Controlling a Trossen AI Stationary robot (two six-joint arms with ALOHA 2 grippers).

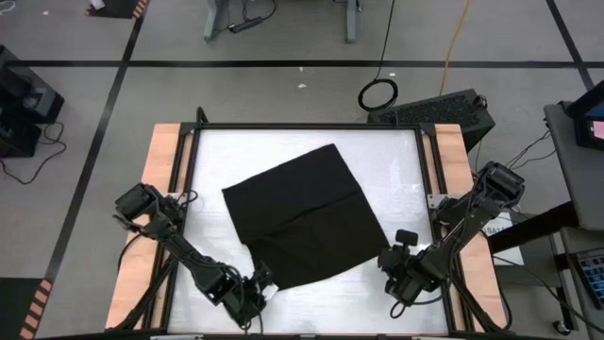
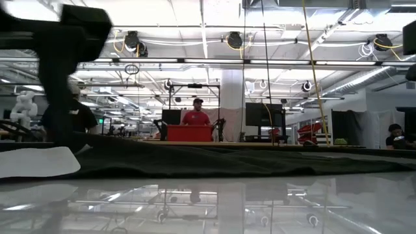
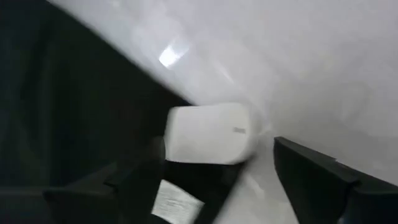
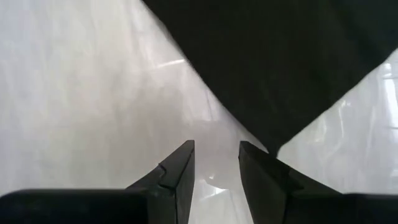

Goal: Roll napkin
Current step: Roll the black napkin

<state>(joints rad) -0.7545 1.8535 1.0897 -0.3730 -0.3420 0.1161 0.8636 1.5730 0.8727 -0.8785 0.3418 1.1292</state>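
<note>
A black napkin (image 1: 304,219) lies spread flat at the centre of the white table (image 1: 396,151), turned like a tilted square with corners toward 1, 4, 7 and 10 o'clock and a faint crease across its lower half. Bare white surface rings the cloth on every side, widest toward 4 and 8 o'clock. The left gripper (image 1: 261,295) sits at about 7 o'clock, just at the napkin's near corner; its wrist view shows the fingers (image 3: 323,183) apart, one over the cloth and one over bare table, with the small white tag (image 3: 208,134) at the cloth's edge between them. The right gripper (image 1: 394,267) waits at 5 o'clock, just off the napkin's right corner; its fingers (image 4: 177,171) stand slightly parted over bare table, clamped on nothing. From table height the cloth reads as a low dark band (image 2: 227,159), and a blurred dark arm (image 2: 65,71) blocks the left of that view. Beyond, a person in a red shirt (image 2: 196,116) stands among workshop benches.
</note>
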